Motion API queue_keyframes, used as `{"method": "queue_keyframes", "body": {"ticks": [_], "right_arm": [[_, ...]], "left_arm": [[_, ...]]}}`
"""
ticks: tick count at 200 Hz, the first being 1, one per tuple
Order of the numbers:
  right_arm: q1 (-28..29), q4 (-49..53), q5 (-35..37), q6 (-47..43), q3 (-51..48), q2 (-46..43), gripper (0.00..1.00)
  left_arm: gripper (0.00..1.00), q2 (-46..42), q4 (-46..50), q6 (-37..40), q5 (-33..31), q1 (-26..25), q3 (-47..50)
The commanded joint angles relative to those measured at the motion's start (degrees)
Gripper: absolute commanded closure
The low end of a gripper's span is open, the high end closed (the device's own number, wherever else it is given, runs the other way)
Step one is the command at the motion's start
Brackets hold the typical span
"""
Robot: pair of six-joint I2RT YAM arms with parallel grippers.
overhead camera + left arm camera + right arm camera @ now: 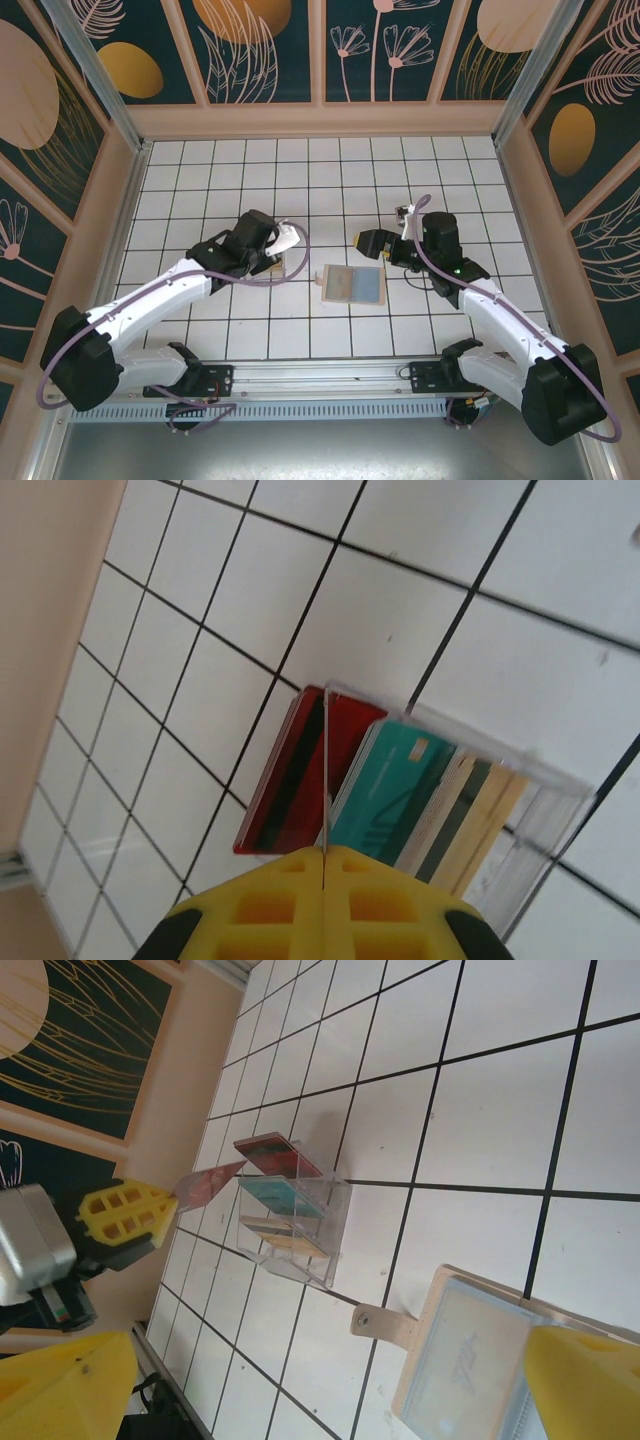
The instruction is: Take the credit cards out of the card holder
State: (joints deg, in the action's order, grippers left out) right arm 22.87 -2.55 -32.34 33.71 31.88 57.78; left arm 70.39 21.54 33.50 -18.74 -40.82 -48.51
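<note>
The card holder (352, 285) lies open and flat on the white tiled table (300, 170), between the two arms and a little nearer the right one; its two panels sit side by side, and a small snap tab sticks out from its left edge. From my right wrist camera I look down on a pale blue face with a tan rim; I cannot tell whether any card sits in it.

Just to its left stands the clear tray (335, 1225), apart from the holder with a strip of bare tile between them; the credit cards (390, 780) stand on edge inside it, red at one end, then teal, then tan.

My left claw (325, 880) is pinched tight on the held card (212, 1184), a reddish one; I see it edge-on from the left wrist. Its free corner reaches the red end of the tray; I cannot tell whether it touches.

My right claw (372, 240) stands spread wide with nothing in it; its yellow fingers (60, 1385) sit far apart, just behind the holder's far edge.

The left side wall (105, 240) is well apart from the tray; open tile runs to the back.
</note>
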Motion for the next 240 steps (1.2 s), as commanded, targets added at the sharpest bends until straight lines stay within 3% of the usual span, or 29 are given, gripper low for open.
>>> {"method": "queue_keyframes", "body": {"ticks": [1,81,240], "right_arm": [[-0.10,-0.60,1.04,-0.34,0.29,-0.56,0.01],[-0.19,-0.29,1.58,0.43,-0.41,-0.97,0.01],[-0.71,-1.92,1.75,1.35,-2.68,-1.62,0.01]], "left_arm": [[1.00,-2.03,-8.22,10.78,-2.98,-0.07,4.11],[1.00,-0.55,-17.58,16.28,-3.78,0.89,9.47],[1.00,2.81,-23.53,18.01,-3.38,2.50,13.41]]}}
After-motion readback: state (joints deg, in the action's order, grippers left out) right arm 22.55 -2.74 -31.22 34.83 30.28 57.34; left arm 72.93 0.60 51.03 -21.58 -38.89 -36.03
